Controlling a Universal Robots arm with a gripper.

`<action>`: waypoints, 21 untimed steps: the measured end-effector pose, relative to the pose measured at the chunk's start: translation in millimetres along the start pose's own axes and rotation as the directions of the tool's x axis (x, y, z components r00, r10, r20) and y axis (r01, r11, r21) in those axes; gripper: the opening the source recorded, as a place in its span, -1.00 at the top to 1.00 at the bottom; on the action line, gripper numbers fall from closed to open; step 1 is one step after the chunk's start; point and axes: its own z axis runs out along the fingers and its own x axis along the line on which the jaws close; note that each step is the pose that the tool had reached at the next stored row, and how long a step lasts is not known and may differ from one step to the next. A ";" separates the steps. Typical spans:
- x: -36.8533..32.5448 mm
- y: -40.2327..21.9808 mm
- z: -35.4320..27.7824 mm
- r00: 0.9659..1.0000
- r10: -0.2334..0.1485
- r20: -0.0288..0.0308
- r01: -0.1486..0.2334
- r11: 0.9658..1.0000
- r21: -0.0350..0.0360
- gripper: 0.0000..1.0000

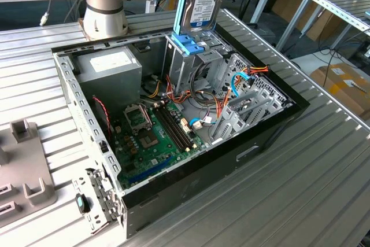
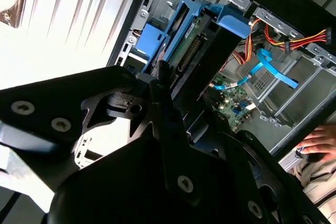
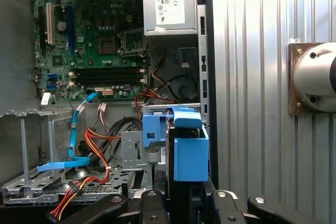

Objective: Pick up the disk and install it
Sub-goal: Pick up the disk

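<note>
Bright even light; table [image 2: 79,19] blown out w/ glare in second wrist view (soft shadows).

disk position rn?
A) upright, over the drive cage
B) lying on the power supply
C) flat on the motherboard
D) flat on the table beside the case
A: in the exterior view the disk stands on edge with its label facing out, directly above the metal drive cage, and its lower end is at the blue latch.
</note>
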 end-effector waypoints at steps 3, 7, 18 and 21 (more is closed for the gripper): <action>0.8 0.0 0.0 1.000 0.000 0.000 0.000 1.000 0.000 0.30; 4.0 -0.1 0.0 1.000 0.000 0.000 0.000 1.000 0.000 0.30; 19.2 -2.0 -0.1 1.000 0.000 0.000 0.000 1.000 0.000 0.30; 21.4 -2.5 -0.1 1.000 0.000 0.000 0.000 1.000 0.000 0.30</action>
